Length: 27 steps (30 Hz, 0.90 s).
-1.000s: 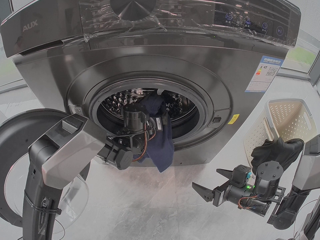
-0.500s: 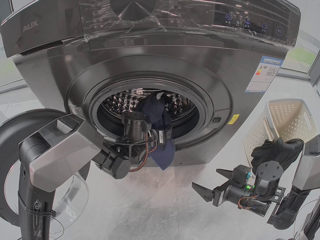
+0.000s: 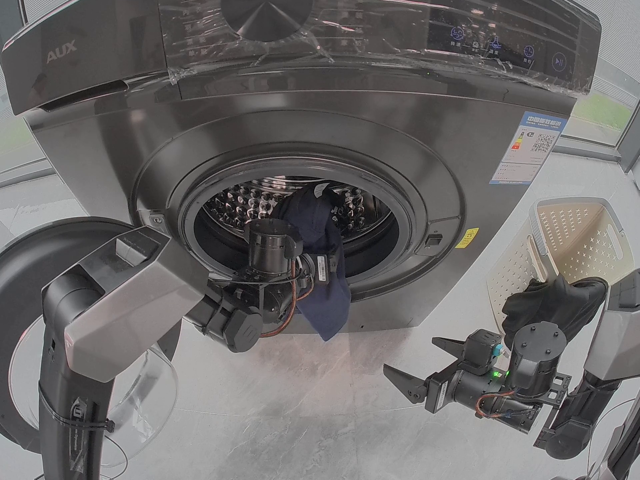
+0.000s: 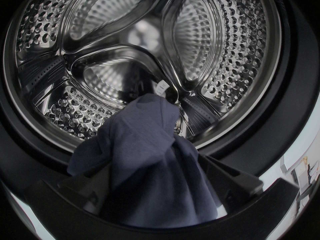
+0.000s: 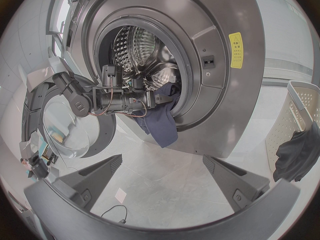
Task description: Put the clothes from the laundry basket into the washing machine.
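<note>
A navy garment point(image 3: 325, 293) hangs over the lower rim of the washing machine's round opening point(image 3: 373, 188); its upper part rises into the steel drum point(image 4: 110, 30). My left gripper point(image 3: 325, 251) is at that opening, and the navy garment point(image 4: 150, 164) lies draped over and between its spread fingers point(image 4: 238, 182). A black garment point(image 3: 552, 301) hangs over the rim of the beige laundry basket point(image 3: 587, 235) at the right. Low over the floor beside the basket, my right gripper point(image 3: 412, 357) stands open with nothing in it.
The machine's door point(image 3: 40, 281) stands swung open at the left, behind my left arm. Bare grey floor point(image 3: 320, 401) lies in front of the machine. A thin cable point(image 5: 115, 212) lies on the floor near my right gripper.
My left arm has shifted slightly at the opening, and the navy garment's hanging end has risen a little, with more cloth bunched up inside. The right arm has not moved.
</note>
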{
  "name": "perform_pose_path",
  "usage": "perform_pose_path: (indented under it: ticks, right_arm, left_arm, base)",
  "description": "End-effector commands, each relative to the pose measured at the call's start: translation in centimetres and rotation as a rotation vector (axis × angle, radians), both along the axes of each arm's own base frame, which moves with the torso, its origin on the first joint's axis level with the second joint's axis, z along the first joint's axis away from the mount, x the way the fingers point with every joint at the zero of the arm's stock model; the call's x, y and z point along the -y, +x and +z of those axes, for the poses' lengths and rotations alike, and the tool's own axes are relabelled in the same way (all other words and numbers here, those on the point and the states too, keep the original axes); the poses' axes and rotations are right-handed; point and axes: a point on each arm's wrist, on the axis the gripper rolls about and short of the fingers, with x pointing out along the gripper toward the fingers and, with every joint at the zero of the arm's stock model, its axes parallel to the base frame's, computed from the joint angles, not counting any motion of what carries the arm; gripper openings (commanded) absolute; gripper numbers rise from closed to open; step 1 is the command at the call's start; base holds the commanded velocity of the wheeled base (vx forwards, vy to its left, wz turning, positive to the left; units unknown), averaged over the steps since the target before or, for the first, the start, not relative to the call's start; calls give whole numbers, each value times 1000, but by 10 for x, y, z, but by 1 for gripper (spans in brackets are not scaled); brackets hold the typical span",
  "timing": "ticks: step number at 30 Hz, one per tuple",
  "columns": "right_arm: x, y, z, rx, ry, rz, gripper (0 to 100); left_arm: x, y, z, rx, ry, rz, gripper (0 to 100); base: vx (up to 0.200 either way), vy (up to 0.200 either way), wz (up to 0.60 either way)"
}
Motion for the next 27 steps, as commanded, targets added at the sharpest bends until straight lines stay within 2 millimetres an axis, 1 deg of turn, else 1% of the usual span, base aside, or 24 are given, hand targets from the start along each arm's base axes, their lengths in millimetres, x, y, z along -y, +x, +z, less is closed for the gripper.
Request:
perform_pose_path:
  ticks: [1, 3, 7, 11, 16, 17, 18, 20, 22, 24, 25, 27]
  right_arm:
    - [0, 0, 0, 2, 1, 0, 100]
    - [0, 0, 0, 1, 0, 0, 100]
    - [-1, 0, 0, 1, 0, 1, 100]
    - [-1, 0, 0, 1, 0, 1, 100]
    - [0, 0, 0, -1, -1, 1, 100]
    - [0, 0, 0, -1, -1, 1, 100]
    - [-1, 0, 0, 1, 0, 1, 100]
    - [0, 0, 0, -1, -1, 1, 100]
    - [0, 0, 0, -1, -1, 1, 100]
    - [0, 0, 0, -1, -1, 1, 100]
    - [0, 0, 0, -1, -1, 1, 100]
    - [0, 0, 0, -1, -1, 1, 100]
  left_arm:
    - [-1, 9, 14, 70, -45, 18, 0]
    - [-3, 10, 19, 89, -55, 23, 0]
    - [-6, 4, 28, 96, -56, 21, 0]
    - [-4, 0, 39, 120, -73, 13, 0]
    - [-3, 4, 47, 180, -108, 21, 0]
    - [-3, 8, 53, 219, -131, 35, 0]
    - [-2, 10, 54, 239, -143, 42, 0]
    - [-2, 14, 55, 260, -155, 52, 0]
    - [-2, 14, 55, 262, -156, 52, 0]
    - [-3, 11, 53, 249, -147, 52, 0]
    - [-2, 5, 46, 220, -126, 42, 0]
    - [-3, -1, 46, 205, -113, 36, 0]
  base:
    - [0, 0, 0]
    - [0, 0, 0]
    - [0, 0, 0]
    - [0, 0, 0]
    - [0, 0, 0]
    - [0, 0, 0]
    - [0, 0, 0]
    - [0, 0, 0]
    - [0, 0, 0]
    - [0, 0, 0]
    - [0, 0, 0]
    - [0, 0, 0]
